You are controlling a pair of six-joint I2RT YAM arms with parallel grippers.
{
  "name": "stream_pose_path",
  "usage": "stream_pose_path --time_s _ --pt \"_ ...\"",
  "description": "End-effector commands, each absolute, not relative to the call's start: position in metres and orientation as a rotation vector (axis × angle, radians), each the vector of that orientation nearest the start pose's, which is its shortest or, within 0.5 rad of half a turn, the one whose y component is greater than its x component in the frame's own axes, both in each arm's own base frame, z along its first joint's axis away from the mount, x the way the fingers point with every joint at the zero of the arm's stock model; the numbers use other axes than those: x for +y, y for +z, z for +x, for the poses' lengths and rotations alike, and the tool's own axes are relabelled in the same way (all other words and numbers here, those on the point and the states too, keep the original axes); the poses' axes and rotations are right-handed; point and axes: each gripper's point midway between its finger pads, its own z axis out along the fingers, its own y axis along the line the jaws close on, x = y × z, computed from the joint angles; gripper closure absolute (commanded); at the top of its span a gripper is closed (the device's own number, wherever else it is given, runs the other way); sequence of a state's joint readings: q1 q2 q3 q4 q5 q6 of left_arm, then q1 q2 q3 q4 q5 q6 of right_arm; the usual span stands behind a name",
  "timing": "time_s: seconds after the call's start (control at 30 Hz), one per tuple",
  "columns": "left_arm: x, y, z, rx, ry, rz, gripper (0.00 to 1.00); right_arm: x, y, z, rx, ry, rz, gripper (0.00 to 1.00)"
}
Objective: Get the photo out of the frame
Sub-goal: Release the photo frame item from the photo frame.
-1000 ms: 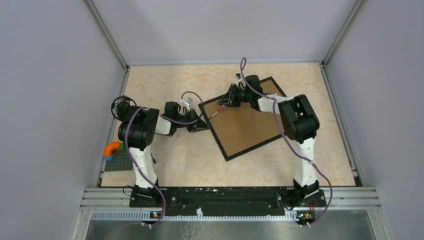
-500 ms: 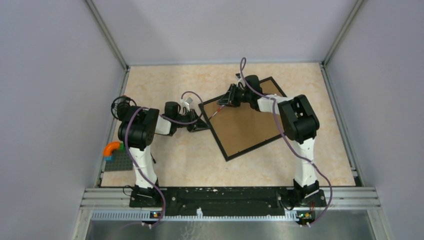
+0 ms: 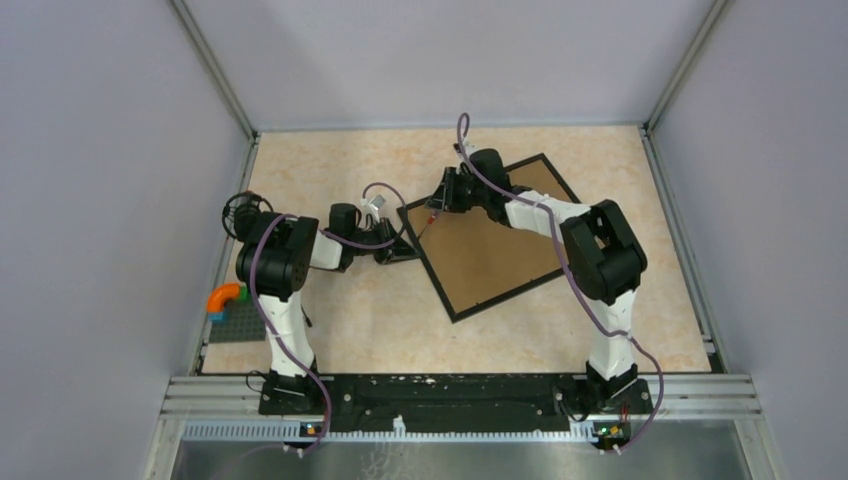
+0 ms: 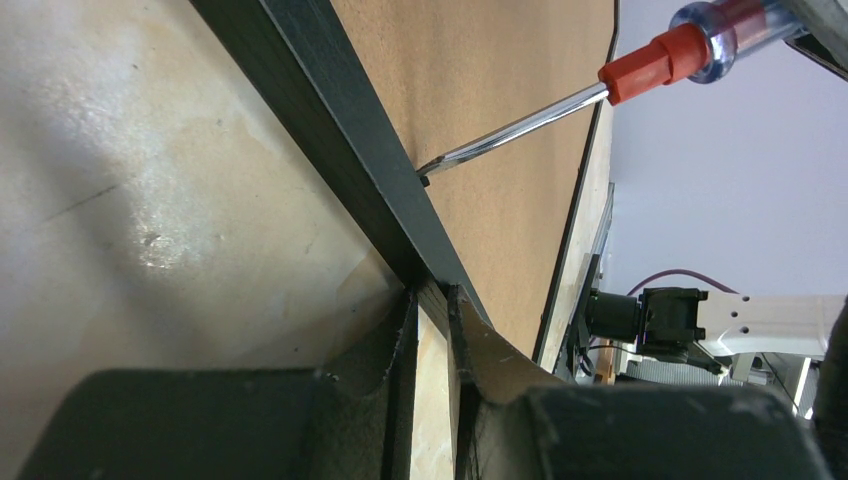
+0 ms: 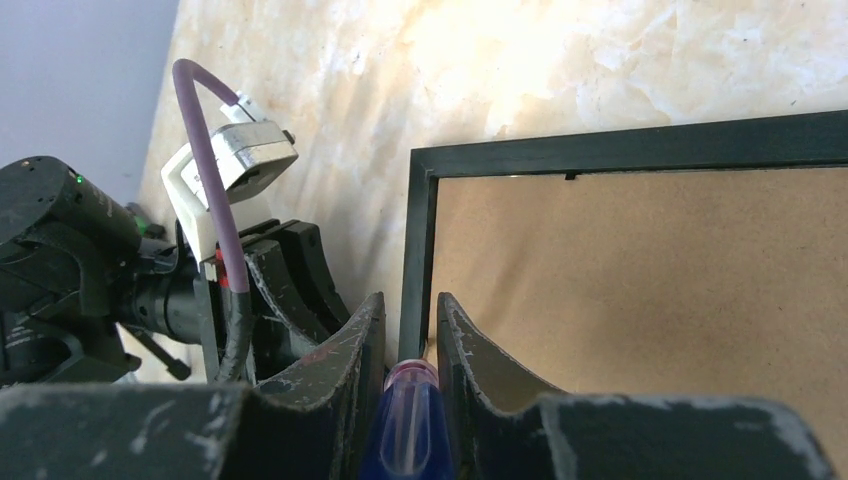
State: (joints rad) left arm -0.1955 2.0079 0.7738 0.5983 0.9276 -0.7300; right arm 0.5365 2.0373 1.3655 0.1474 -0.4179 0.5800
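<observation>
Left of centre on the bench [image 3: 330,330], the left gripper [image 4: 430,300] lies low, its jaws a narrow slit apart at the left corner of the frame [image 3: 490,250]; I cannot tell whether they pinch it. The frame lies flat, brown back up. The right gripper [image 3: 441,200] has its jaws clamped on a screwdriver [image 4: 560,110], whose tip meets the frame's inner edge.

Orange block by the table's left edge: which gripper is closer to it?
Left. The left gripper is at the frame's left edge, to the block's right. The right gripper is farther, over the frame, holding a screwdriver.
</observation>
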Motion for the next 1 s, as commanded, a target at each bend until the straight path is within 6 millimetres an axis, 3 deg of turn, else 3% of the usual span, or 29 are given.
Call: stream_pose_path --time_s 0.0,0.5,0.73,0.97 --pt "-0.210 -0.044 0.331 2.508 -1.248 -0.172 0.81 0.397 0.057 0.304 2.543 1.191 -0.429 1.00" --pt "-0.210 -0.044 0.332 2.507 -1.253 -0.183 0.80 0.425 0.065 0.256 2.572 1.154 -0.467 1.00" --pt "-0.211 -0.044 0.332 2.507 -1.262 -0.188 0.80 0.438 0.059 0.236 2.599 1.097 -0.484 1.00" --pt "-0.211 -0.045 0.332 2.511 -1.260 -0.194 0.80 0.444 0.062 0.223 2.585 1.078 -0.544 1.00"
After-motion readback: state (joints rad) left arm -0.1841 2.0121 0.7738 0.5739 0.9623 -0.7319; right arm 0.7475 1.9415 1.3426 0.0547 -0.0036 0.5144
